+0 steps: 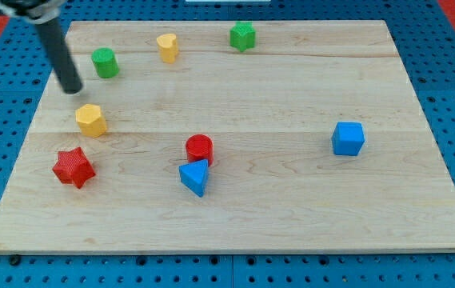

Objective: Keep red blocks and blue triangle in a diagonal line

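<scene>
A red star block (73, 167) lies at the view's lower left. A red cylinder (199, 149) sits near the board's middle, and the blue triangle (195, 177) touches it just below. My tip (71, 88) is at the view's upper left, above the yellow hexagon block (90, 120) and left of the green cylinder (104, 62). It touches no block and is well above the red star.
A yellow block (168, 46) and a green star-like block (242, 36) sit near the view's top edge. A blue cube (348, 138) is at the right. The wooden board (291, 216) rests on a blue pegboard.
</scene>
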`<state>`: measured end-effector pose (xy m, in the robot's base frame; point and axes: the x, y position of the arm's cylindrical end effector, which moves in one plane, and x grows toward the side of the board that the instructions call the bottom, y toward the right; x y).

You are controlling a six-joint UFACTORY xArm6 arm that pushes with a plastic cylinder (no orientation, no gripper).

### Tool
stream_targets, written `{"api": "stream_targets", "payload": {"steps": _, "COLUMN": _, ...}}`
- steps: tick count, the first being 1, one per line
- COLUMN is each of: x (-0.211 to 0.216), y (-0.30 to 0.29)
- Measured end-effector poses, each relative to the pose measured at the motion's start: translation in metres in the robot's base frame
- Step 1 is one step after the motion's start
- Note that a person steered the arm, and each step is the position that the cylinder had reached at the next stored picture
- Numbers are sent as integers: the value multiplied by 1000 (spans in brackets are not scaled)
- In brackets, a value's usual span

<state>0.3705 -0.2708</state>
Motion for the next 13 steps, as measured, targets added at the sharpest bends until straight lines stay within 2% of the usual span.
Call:
{"api": "stream_targets", "payload": {"steps": 1, "x": 9, "y": -33}}
{"api": "stream_targets", "payload": {"steps": 3, "x": 120, "y": -15}}
{"api": "stream_targets", "payload": {"steps": 4, "x": 152, "y": 30}}
{"api": "stream_targets", "payload": {"steps": 5, "x": 156, "y": 84}}
{"api": "stream_targets", "payload": {"steps": 6, "x": 163, "y": 99}}
{"api": "stream_targets", "payload": {"steps": 8, "x": 185, "y": 53}}
{"api": "stream_targets", "payload": {"steps": 9, "x": 178, "y": 24}}
{"api": "stream_targets", "payload": {"steps": 13, "x": 178, "y": -5}}
